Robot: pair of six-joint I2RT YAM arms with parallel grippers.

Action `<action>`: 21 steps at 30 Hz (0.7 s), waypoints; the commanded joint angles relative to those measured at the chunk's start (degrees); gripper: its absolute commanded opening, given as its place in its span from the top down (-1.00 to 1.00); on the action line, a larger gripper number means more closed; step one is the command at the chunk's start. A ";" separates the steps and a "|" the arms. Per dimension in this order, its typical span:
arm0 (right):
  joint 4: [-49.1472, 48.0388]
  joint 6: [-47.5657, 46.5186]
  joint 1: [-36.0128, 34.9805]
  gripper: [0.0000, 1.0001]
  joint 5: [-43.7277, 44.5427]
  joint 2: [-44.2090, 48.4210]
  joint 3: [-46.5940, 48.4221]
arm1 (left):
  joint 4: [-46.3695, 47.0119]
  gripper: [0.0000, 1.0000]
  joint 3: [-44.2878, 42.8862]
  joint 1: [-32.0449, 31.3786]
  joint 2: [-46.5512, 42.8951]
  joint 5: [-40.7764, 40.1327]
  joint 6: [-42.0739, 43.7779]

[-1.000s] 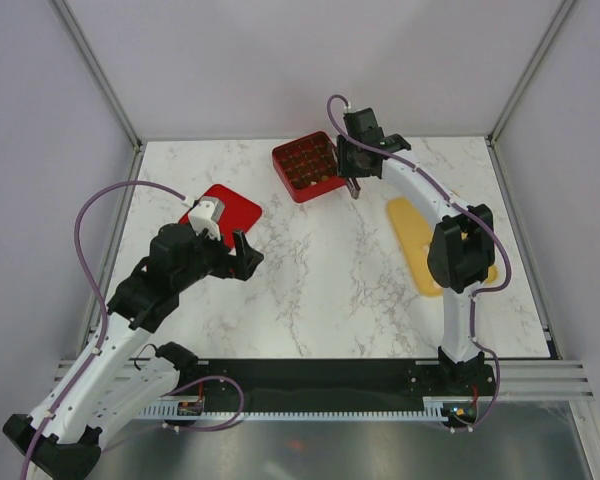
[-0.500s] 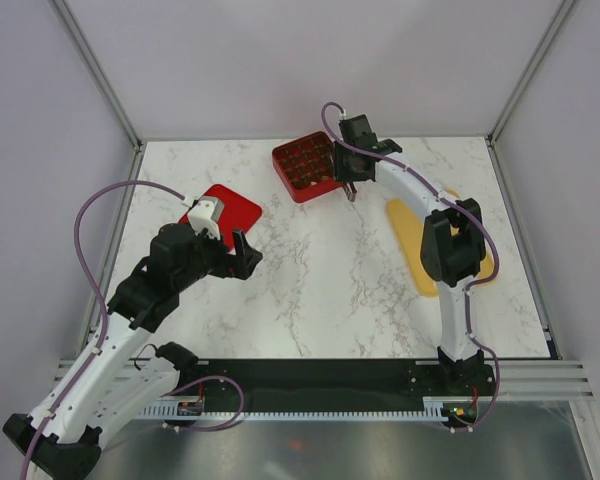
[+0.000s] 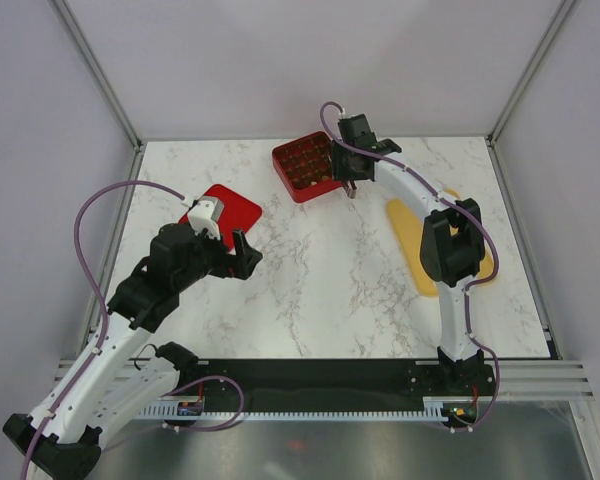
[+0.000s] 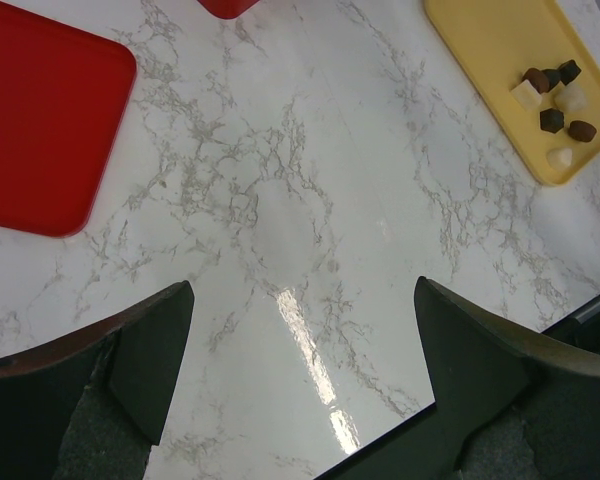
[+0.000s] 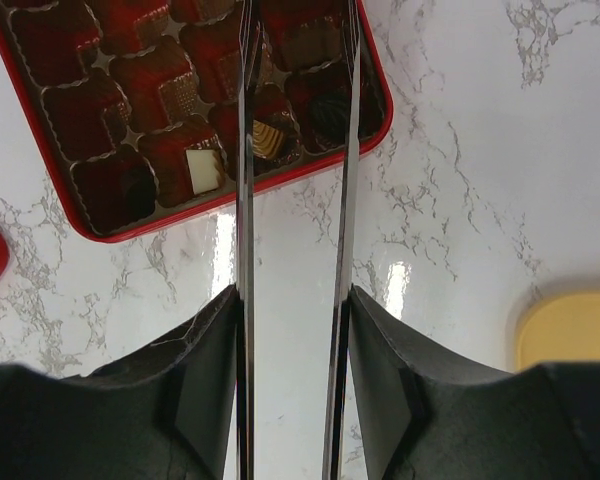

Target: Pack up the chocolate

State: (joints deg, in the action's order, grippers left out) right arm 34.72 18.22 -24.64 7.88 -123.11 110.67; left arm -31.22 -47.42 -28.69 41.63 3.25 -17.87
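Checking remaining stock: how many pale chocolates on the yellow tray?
3 pale chocolates on the yellow tray: one at the cluster's left, one at its right, one alone by the tray's corner. Tray runs off frame; others may be hidden.

The white-and-black left arm is folded low, its black left gripper [image 4: 300,370] spread wide. The right arm reaches far forward; the right gripper [image 3: 351,188] has thin metal fingers [image 5: 244,200] standing slightly apart.

Worktop [image 3: 320,290]: we see white marble with grey veins
Far middle: we find a red gridded box [image 3: 318,192]
Left: a flat red lid [image 3: 232,207], lying apart
Right: a yellow tray [image 3: 410,238]
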 commanded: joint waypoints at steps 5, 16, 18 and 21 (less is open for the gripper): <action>-0.18 -0.64 -0.05 -0.02 0.65 1.99 4.55 | 0.11 -0.99 -1.01 0.21 -0.41 -1.05 2.31; 7.81 0.41 0.38 -0.01 4.86 22.46 -13.62 | -0.07 -0.99 -0.92 0.21 -1.28 -0.17 2.22; 9.39 1.20 1.09 -0.01 5.56 28.06 -20.71 | 0.02 -0.99 -0.92 0.21 -1.28 0.36 2.14; 12.11 3.05 3.10 -0.01 5.83 35.36 -29.18 | 0.11 -0.99 -0.92 0.21 -1.37 0.71 2.14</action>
State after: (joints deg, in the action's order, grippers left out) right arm 41.93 19.11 -23.42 11.62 -93.47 87.59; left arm -31.35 -47.42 -28.69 40.82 3.22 -17.85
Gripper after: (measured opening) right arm 0.510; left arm 0.993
